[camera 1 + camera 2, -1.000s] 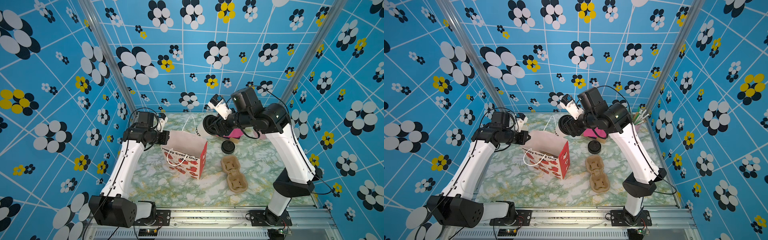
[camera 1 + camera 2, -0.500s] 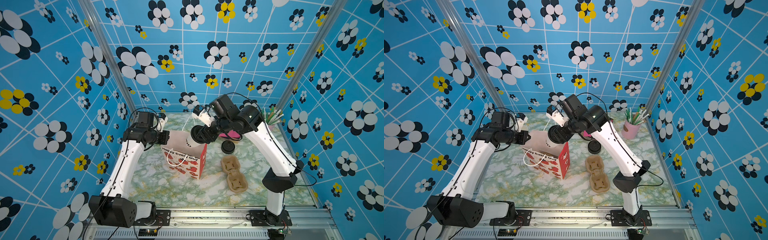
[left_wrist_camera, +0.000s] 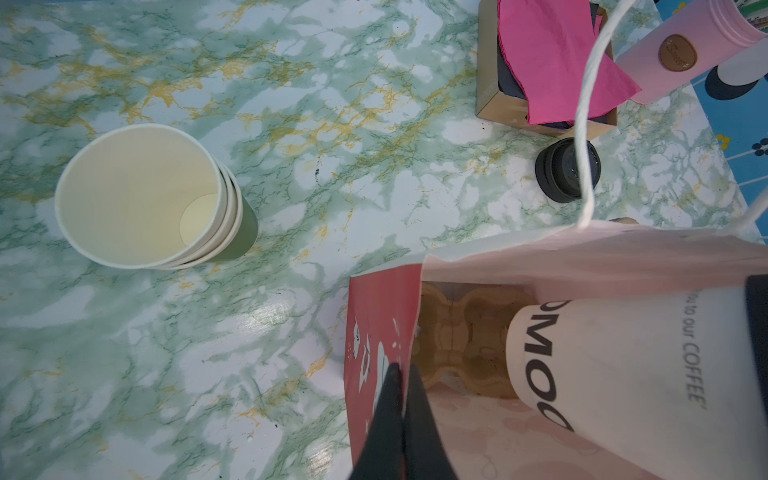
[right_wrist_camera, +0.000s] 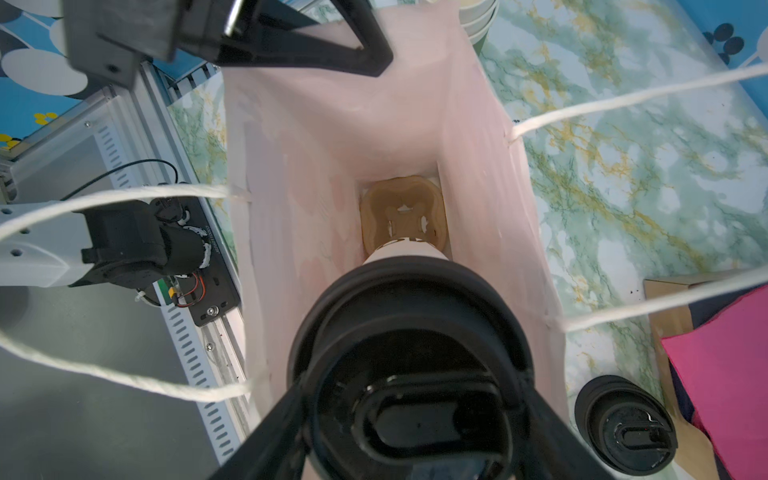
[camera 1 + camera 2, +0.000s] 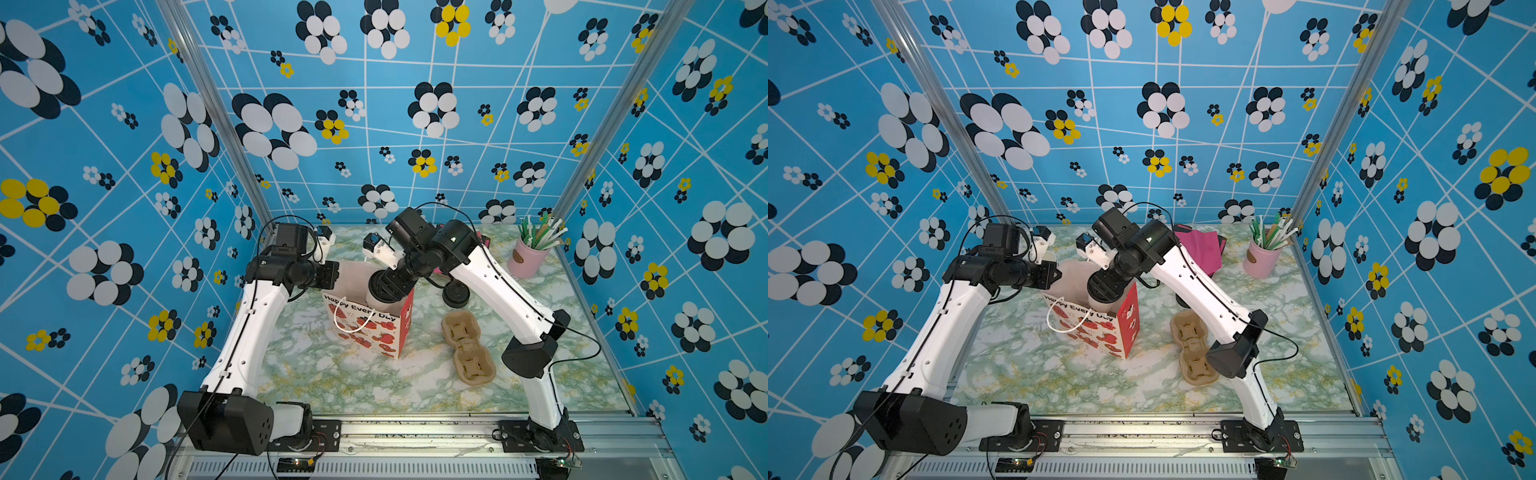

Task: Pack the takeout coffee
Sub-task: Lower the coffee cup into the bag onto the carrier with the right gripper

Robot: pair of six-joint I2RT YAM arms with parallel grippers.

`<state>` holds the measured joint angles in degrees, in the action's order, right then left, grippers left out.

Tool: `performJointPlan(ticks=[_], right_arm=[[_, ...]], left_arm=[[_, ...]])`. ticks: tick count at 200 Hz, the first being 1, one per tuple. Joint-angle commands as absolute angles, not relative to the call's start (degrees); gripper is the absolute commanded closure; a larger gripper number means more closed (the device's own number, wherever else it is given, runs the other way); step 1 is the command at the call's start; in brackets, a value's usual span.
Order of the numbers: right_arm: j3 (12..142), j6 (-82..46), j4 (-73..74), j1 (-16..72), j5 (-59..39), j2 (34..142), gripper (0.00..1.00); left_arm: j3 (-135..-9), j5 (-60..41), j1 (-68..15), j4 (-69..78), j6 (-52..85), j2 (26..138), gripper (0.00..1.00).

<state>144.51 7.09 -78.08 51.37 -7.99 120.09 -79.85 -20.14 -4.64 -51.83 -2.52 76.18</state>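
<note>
Left pincer [image 3: 401,376] pinched shut; right pincer [image 4: 413,392] gripping.

A brown moulded-pulp two-cup carrier [image 5: 468,348] lies right of centre on the green-marbled tabletop [image 5: 332,374]; farther back stand stacked black plastic lids [image 5: 456,293], a kraft box of magenta napkins [image 3: 494,104] and a pink straw-filled tumbler [image 5: 527,259].

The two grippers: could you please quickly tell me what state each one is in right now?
Left gripper: closed, pinching the gift bag at its rim.
Right gripper: closed on the takeout coffee, gripping its black lid.
</note>
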Motion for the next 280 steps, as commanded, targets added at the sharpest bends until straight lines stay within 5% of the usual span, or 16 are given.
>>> performJointPlan(ticks=[1,280], right_arm=[[146.15,8.18,-80.81,51.72,-6.81,121.63,0.35],[144.40,18.29,-85.41,52.17,-6.94,132.77,0.34]], left_arm=[[-79.02,-20.92,-5.09,-51.18,-2.20,76.53,1.00],[-79.30,-21.01,-5.09,-51.15,-2.72,77.35,1.00]])
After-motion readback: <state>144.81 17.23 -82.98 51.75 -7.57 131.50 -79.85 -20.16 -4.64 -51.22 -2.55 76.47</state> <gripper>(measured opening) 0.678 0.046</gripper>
